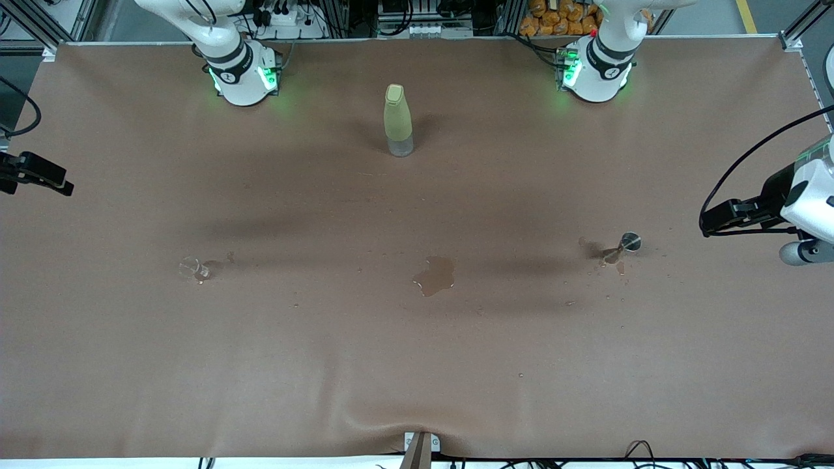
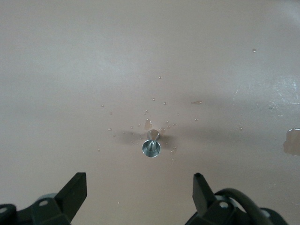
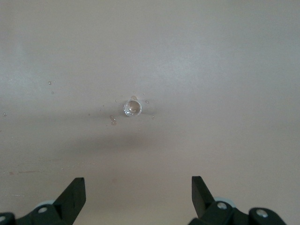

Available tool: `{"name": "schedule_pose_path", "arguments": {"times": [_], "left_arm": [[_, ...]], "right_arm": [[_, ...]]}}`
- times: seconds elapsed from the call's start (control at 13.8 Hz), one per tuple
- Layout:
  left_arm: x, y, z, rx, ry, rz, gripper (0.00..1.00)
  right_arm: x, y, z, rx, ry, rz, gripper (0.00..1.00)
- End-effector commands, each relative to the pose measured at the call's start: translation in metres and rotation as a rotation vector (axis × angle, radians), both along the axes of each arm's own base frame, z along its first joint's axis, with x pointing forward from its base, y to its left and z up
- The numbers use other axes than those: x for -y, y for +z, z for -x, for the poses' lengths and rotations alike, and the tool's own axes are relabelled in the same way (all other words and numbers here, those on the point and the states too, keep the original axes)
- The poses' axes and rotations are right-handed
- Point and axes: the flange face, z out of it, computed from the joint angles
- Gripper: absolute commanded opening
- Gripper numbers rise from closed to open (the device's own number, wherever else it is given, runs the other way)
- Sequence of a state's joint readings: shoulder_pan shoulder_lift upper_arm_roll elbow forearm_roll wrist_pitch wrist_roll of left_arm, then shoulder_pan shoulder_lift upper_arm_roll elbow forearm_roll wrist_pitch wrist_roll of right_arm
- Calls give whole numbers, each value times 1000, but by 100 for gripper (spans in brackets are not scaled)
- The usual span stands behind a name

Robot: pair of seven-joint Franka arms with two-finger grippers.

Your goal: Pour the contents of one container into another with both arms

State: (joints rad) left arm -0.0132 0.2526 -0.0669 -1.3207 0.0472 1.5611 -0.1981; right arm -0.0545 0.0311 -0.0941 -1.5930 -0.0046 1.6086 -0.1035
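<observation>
A small clear glass stands on the brown table toward the right arm's end; the right wrist view shows it from above. A small metal jigger stands toward the left arm's end, ringed by droplets, and shows in the left wrist view. My left gripper hangs high over the table's edge at its own end, open and empty. My right gripper is up over the table's edge at the right arm's end, also open and empty.
A tall pale green bottle stands between the two arm bases. A brown puddle lies mid-table between glass and jigger, its edge showing in the left wrist view. Small drops dot the table cover.
</observation>
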Motion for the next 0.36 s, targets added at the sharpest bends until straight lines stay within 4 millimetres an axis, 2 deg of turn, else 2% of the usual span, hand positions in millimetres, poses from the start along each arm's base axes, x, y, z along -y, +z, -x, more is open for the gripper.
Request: {"name": "schedule_pose_path", "arguments": {"times": [0.0,0.29], "left_arm": [[-2,6,7,-4,8,7,100],[1,2,5,-10,1,2,100]], "right_arm": [[1,3,0,9,-18,-6,100],[1,3,0,10,-20,-12,100]]}}
